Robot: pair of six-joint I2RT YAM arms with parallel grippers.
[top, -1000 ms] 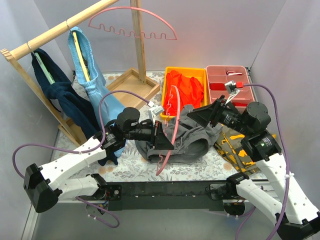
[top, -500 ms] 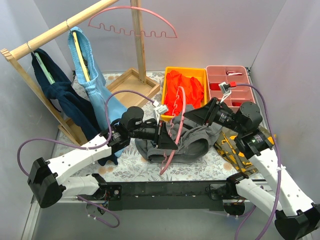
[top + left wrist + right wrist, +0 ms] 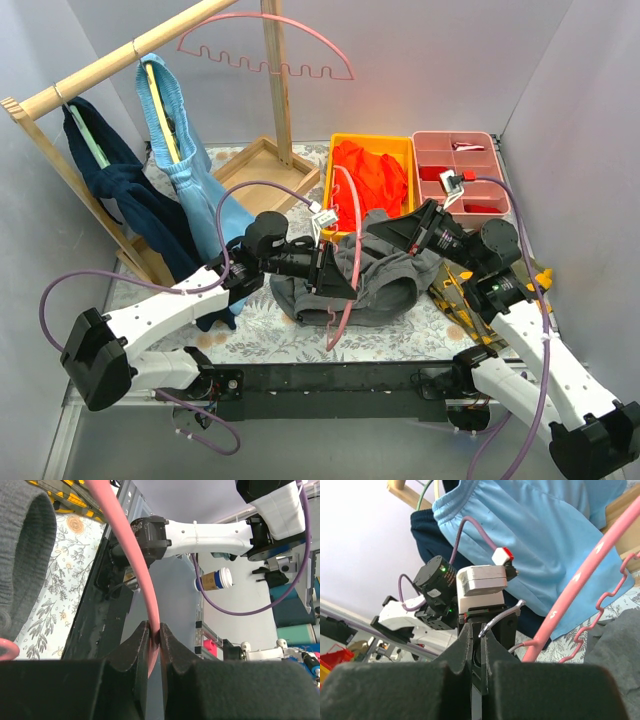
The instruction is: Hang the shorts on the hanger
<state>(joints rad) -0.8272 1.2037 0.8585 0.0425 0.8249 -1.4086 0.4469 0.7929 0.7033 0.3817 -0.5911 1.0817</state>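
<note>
Pink hanger (image 3: 134, 555) is pinched by its arch in the left tool (image 3: 154, 635), jaws closed tight on it. It stands on end over the grey shorts (image 3: 385, 280). The shorts lie crumpled on the flowered counter (image 3: 260, 335) between the arms, not yet hung. Right tool (image 3: 479, 632) is closed on the hanger's wire hook (image 3: 502, 616), above the shorts.

No text reads cleanly for you in any view. Right wrist view: small white marks run along the pink arch of the hanger (image 3: 575, 580); the lowest may be a 5, uncertain. Left wrist view: the paper cup (image 3: 214, 578) carries a print too blurred to read.
</note>
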